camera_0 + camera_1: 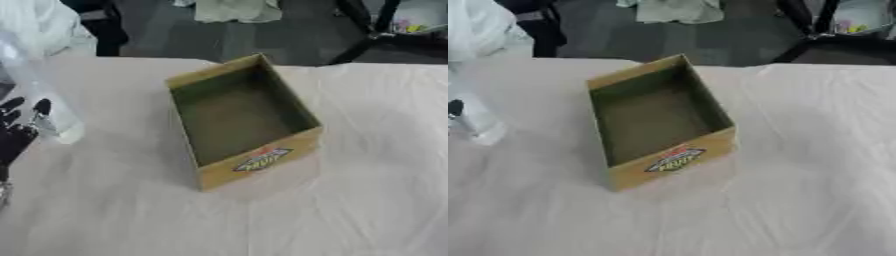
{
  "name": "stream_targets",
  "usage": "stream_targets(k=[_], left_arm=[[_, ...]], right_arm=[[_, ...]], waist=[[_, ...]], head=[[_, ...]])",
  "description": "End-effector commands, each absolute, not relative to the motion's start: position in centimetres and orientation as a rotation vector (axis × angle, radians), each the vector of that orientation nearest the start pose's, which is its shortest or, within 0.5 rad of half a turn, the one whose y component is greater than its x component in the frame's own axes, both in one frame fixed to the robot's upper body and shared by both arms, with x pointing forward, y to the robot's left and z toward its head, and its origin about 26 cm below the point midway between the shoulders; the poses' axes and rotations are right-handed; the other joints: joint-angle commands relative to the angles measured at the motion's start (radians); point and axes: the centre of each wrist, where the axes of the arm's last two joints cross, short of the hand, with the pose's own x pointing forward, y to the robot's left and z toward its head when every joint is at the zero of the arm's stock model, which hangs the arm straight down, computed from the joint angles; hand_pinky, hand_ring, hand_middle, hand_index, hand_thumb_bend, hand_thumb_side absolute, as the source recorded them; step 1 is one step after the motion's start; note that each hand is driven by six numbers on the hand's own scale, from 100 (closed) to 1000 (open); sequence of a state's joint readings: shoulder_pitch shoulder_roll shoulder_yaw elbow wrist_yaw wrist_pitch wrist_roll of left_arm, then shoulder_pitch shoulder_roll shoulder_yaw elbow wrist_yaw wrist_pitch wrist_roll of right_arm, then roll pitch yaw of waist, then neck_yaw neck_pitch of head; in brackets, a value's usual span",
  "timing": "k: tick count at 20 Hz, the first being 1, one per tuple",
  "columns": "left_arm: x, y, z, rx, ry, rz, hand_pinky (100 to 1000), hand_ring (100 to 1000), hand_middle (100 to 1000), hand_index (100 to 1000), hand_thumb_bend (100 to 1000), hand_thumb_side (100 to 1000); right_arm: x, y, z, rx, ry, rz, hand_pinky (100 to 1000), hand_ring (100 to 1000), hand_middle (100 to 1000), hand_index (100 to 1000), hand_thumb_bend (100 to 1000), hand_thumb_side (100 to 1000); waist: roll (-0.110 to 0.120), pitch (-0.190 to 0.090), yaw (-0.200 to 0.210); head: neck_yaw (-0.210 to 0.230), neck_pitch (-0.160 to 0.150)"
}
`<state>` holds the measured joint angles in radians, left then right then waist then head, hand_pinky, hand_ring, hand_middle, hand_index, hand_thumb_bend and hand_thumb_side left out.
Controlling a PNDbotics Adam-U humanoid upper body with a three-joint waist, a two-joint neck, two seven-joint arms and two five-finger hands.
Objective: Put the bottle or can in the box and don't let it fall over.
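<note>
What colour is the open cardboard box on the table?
Yellowish-brown box, with a red and yellow label on its near wall; clearest in the left eye view.

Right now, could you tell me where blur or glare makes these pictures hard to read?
Left eye view: the clear bottle by the left hand smears into a pale streak. Right eye view: the box label is unreadable, and the tablecloth looks washed out.

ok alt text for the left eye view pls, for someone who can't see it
An empty, open-topped cardboard box with a logo on its near side stands mid-table on a white tablecloth. At the left edge, the robot's black left hand is open beside a clear plastic bottle, apart from the box.
</note>
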<state>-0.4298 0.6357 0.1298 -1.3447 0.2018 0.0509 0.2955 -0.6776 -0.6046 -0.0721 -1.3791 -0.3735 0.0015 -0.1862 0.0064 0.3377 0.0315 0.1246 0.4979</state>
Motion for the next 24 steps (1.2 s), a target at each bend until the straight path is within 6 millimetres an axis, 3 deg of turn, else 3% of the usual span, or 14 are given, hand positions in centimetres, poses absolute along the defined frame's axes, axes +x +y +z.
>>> stream_targets(k=[1,24], left_arm=[[36.2,43.2,18.2,0.706,-1.828,0.086,1000,1000,965,898,503,555],[37.0,44.3,18.7,0.669,-1.816,0.038,1000,1000,970,904,526,595]], right_arm=[[39.9,-36.3,26.3,-0.292,-2.145,-0.007,879,748,794,850,100,807],[39.9,-36.3,26.2,-0.290,-2.143,-0.005,881,748,795,851,100,816]], waist=[[0.000,-0.019,0.002],[-0.006,-0.012,0.000]], head=[[0.002,-0.011],[-0.003,-0.029]])
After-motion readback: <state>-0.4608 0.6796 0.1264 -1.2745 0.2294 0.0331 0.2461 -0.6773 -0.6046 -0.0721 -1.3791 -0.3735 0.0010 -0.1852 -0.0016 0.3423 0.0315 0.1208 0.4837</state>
